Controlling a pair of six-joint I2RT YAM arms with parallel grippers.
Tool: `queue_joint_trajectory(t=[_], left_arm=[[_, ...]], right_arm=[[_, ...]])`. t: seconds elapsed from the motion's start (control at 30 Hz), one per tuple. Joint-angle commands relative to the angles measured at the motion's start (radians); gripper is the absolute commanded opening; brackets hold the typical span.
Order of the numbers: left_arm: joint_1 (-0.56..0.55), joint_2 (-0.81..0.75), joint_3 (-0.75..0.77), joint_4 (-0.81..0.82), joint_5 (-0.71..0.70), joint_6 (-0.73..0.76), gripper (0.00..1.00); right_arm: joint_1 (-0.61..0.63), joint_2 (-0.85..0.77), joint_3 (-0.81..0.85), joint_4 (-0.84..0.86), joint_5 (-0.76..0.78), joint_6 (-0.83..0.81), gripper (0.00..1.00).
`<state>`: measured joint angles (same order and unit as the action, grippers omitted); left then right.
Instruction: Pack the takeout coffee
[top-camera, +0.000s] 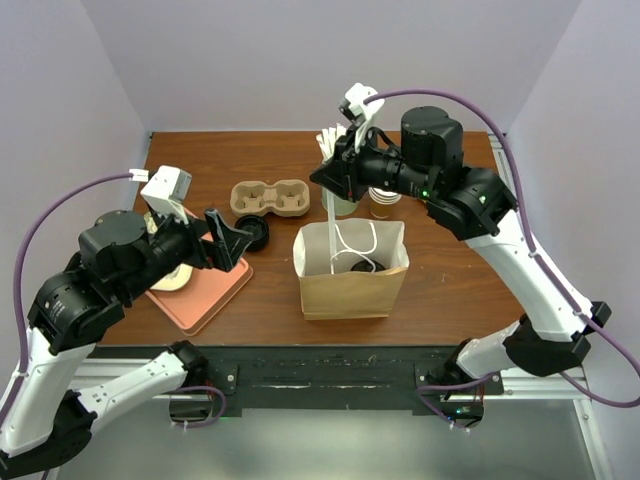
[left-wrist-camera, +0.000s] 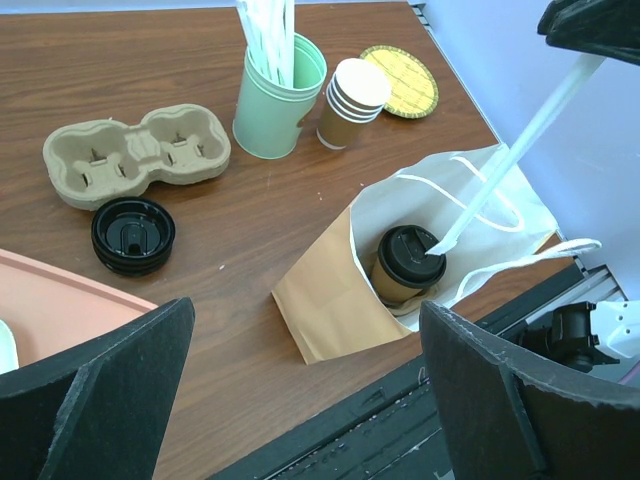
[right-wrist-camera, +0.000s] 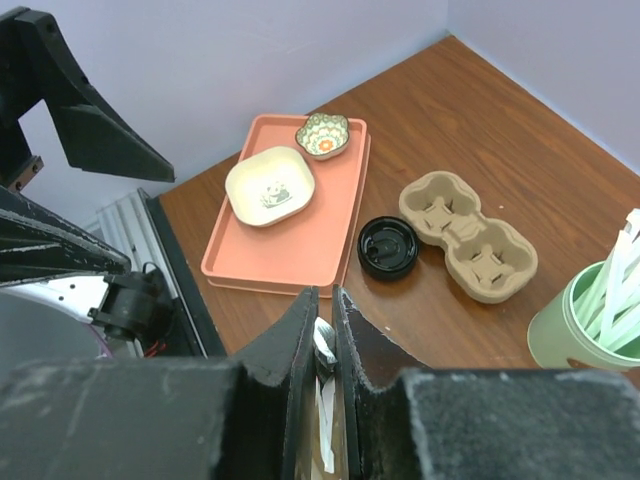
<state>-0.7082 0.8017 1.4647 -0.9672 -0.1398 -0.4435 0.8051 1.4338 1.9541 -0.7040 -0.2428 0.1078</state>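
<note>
Well left of the bag (left-wrist-camera: 320, 310), the left gripper (top-camera: 228, 240) hung above the table with its jaws spread wide, holding nothing. Under it, further left of the bag, lay the tray (top-camera: 205, 295). Between tray and bag sat the stacked lids (left-wrist-camera: 132, 236), with the carrier (left-wrist-camera: 135, 150) just behind them.

The coffee (left-wrist-camera: 405, 262) stood inside the open bag, apparently upright, lid on, sunk well below the bag's rim. A straw (left-wrist-camera: 515, 150) slanted down into the bag. Its lower end hung left of the lid. The right gripper (right-wrist-camera: 323, 340), above the bag's back edge, had its jaws pressed nearly together, pinching the straw's upper end.

Behind the bag stood the green cup (left-wrist-camera: 270, 110) of straws, and the cup stack (left-wrist-camera: 345, 105) just right of that.

The coffee would likely handle as a light thing – heavier if filled, which the lid hid. Its paper wall would probably give under a hard squeeze, and the plastic lid looked slick and might pop off if pulled. The safest hold seemed to be across the cup's body just under the lid rim, with a gentle squeeze – awkward now, since the bag's walls crowded it.
</note>
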Motion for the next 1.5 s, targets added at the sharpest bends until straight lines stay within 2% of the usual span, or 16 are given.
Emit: queue_joint_trajectory(t=[0.0, 0.13, 0.2, 0.23, 0.33, 0.37, 0.5, 0.53, 0.7, 0.83, 0.93, 1.1, 1.47], left_arm=[[-0.004, -0.015, -0.018, 0.025, -0.014, -0.007, 1.0], [-0.002, -0.021, -0.038, 0.036, -0.014, -0.017, 1.0], [-0.002, -0.027, -0.047, 0.042, -0.011, -0.02, 1.0], [-0.002, -0.029, -0.049, 0.047, -0.011, -0.023, 1.0], [-0.002, -0.03, -0.049, 0.056, -0.014, -0.027, 1.0], [-0.002, -0.032, -0.047, 0.059, -0.012, -0.026, 1.0], [-0.002, -0.021, -0.014, 0.085, 0.009, -0.011, 1.0], [-0.002, -0.019, -0.007, 0.093, 0.014, -0.009, 1.0], [-0.002, -0.015, 0.025, 0.143, 0.049, 0.026, 1.0], [-0.002, -0.021, 0.011, 0.176, 0.057, 0.029, 1.0], [-0.002, -0.032, -0.006, 0.203, 0.066, 0.022, 1.0], [-0.002, -0.061, -0.055, 0.251, 0.065, 0.022, 1.0], [-0.002, -0.061, -0.064, 0.257, 0.077, 0.019, 1.0]], right_arm=[[0.022, -0.018, -0.038, 0.11, 0.02, -0.026, 0.15], [0.058, -0.001, -0.066, 0.139, 0.022, -0.023, 0.22], [0.062, 0.007, -0.067, 0.135, 0.011, -0.013, 0.31], [0.063, 0.011, -0.066, 0.13, 0.011, 0.003, 0.39], [0.063, 0.011, -0.052, 0.104, 0.022, 0.03, 0.48], [0.063, 0.005, -0.035, 0.095, 0.034, 0.039, 0.55], [0.063, -0.03, 0.017, -0.01, 0.154, 0.136, 0.76], [0.063, -0.045, 0.017, -0.023, 0.181, 0.182, 0.98], [0.063, -0.206, -0.092, -0.035, 0.235, 0.327, 0.99], [0.063, -0.325, -0.2, -0.089, 0.368, 0.545, 0.99], [0.063, -0.384, -0.241, -0.166, 0.457, 0.639, 0.99], [0.063, -0.427, -0.253, -0.239, 0.516, 0.665, 0.99], [0.063, -0.457, -0.288, -0.244, 0.524, 0.67, 0.99]])
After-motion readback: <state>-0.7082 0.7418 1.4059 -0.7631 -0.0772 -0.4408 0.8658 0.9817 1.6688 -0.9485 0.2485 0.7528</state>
